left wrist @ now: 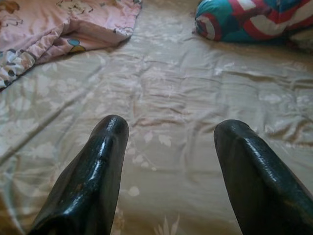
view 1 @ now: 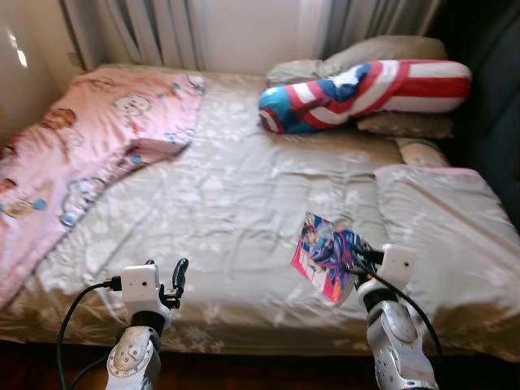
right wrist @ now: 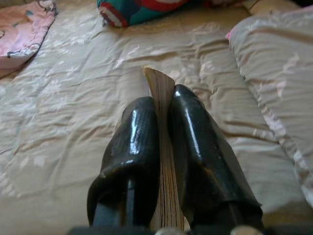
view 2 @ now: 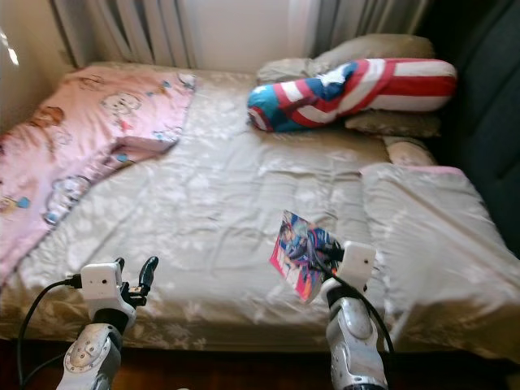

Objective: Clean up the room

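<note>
Nearest the camera, the right gripper (right wrist: pixel 164 117) has its jaws clenched on a thin comic book (view 1: pixel 327 255), the page edges pinched between the two black fingers (right wrist: pixel 134 147). The book is held up on edge above the near right part of the bed (view 1: pixel 236 203), its colourful cover facing left. The left gripper (left wrist: pixel 168 142) hovers over the near left edge of the bed with its jaws released, spread wide apart with bare beige bedsheet (left wrist: pixel 166 83) between them. To the right of the book lies a folded beige blanket (view 1: pixel 443 219). Farther back on the left, a pink cartoon-print quilt (view 1: pixel 89 138) is rumpled across the bed. At the far end, by the curtains (view 1: pixel 146 28), a red, white and blue striped bolster (view 1: pixel 366 93) rests against beige pillows (view 1: pixel 382 53).
</note>
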You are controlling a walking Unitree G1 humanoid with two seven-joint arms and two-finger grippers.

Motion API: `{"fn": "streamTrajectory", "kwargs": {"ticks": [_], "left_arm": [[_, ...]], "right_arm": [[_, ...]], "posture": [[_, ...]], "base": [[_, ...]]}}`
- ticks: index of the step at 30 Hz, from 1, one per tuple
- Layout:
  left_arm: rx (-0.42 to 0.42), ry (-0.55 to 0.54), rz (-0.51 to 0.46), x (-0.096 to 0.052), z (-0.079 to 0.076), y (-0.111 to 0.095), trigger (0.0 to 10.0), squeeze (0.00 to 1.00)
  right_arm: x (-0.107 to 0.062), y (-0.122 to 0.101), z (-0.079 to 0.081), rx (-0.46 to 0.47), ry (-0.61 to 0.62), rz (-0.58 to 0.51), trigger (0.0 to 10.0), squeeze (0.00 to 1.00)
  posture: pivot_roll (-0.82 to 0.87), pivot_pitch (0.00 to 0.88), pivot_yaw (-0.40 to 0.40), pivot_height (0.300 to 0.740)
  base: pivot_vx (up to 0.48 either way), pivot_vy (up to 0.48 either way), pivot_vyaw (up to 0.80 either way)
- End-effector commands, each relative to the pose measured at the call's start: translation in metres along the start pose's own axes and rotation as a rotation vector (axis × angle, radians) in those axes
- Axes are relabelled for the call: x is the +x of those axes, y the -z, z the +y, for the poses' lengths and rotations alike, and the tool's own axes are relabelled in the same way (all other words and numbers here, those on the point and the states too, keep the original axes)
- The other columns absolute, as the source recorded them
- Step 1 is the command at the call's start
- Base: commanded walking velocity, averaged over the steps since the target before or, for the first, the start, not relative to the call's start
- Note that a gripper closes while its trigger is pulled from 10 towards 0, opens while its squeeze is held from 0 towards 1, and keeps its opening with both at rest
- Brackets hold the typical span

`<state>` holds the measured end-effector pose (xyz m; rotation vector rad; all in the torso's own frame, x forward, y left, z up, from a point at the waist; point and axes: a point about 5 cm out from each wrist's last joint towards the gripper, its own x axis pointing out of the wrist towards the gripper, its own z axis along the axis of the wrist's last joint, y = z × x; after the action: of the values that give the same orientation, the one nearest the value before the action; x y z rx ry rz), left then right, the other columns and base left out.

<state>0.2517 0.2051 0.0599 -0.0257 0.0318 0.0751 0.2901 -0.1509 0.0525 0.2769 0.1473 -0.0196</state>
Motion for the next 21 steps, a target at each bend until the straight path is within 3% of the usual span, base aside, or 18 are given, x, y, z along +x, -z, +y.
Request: {"fn": "streamTrajectory", "kwargs": {"ticks": [1,21], "left_arm": [[-0.015,-0.002,-0.007,-0.0005,0.0009,-0.0019,10.0,0.0],[-0.018,0.013,0.001,0.0001,-0.0005,-0.0022,10.0,0.0]], "right_arm": [[0.0015,-0.0093,-0.0011,-0.001,0.002,-0.044,10.0,0.0],[0.0024,-0.009,-0.0009,0.001,0.006,-0.044,10.0,0.0]], "posture": [[0.13,0.126,-0.071,0.74],[0.14,0.125,-0.07,0.74]], "base": [[0.0,0.0,0.0],[0.0,0.0,0.0]]}}
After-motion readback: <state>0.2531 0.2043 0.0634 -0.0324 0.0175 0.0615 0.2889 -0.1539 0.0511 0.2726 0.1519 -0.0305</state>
